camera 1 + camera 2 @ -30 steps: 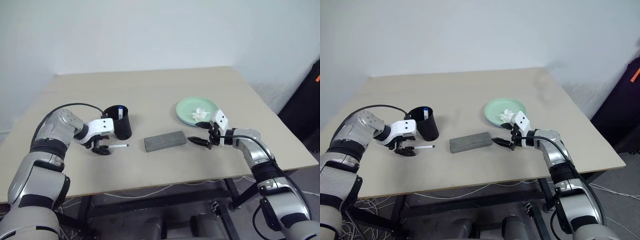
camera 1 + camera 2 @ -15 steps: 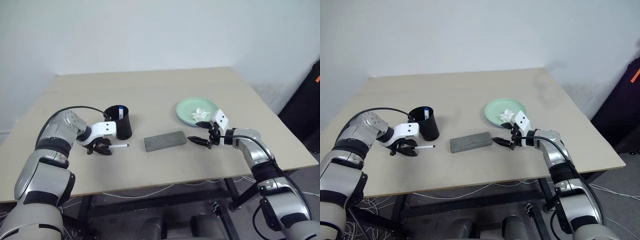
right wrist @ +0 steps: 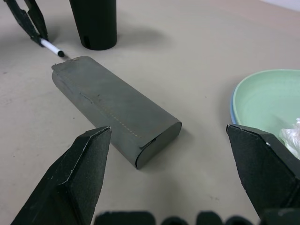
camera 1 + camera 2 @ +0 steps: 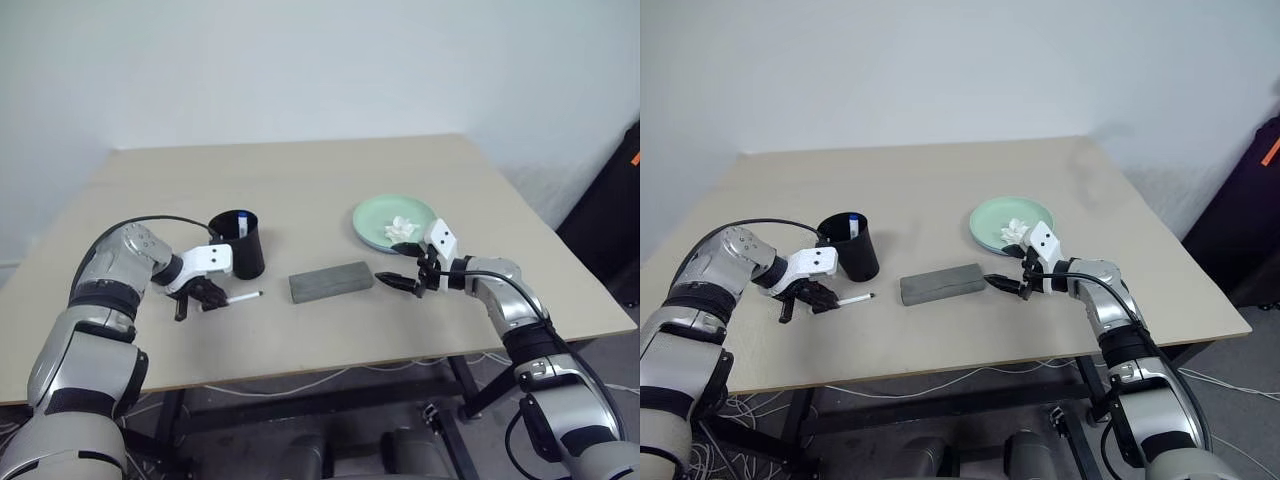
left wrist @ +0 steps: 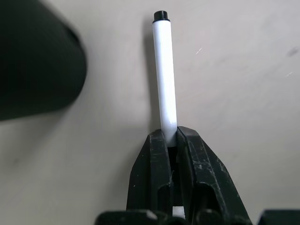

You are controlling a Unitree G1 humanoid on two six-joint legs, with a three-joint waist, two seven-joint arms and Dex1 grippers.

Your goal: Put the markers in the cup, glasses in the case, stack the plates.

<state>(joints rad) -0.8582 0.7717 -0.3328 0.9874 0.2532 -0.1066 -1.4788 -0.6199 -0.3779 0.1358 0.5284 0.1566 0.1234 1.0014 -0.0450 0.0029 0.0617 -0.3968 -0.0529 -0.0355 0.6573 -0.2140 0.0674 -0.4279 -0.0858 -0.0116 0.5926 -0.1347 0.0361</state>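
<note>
left pincer (image 5: 171,137) clamps black-capped marker (image 5: 164,77) | cup (image 5: 35,61) beside | table (image 5: 243,70)

cup (image 4: 238,243): left part of desk (image 4: 300,180), one marker (image 4: 244,228) standing in it
second marker (image 4: 243,297): just in front of cup
case (image 4: 330,282): right of cup, mid desk
plates (image 4: 385,222): stacked, right of case, further back

We see two arms of rounded silver-grey metal shells joined by black bands. Each wrist carries a white block with small dark dots, ending in a left hand (image 4: 203,296) and right hand (image 4: 388,281) of two black tapered fingers. Thin black cables loop along both forearms.
</note>
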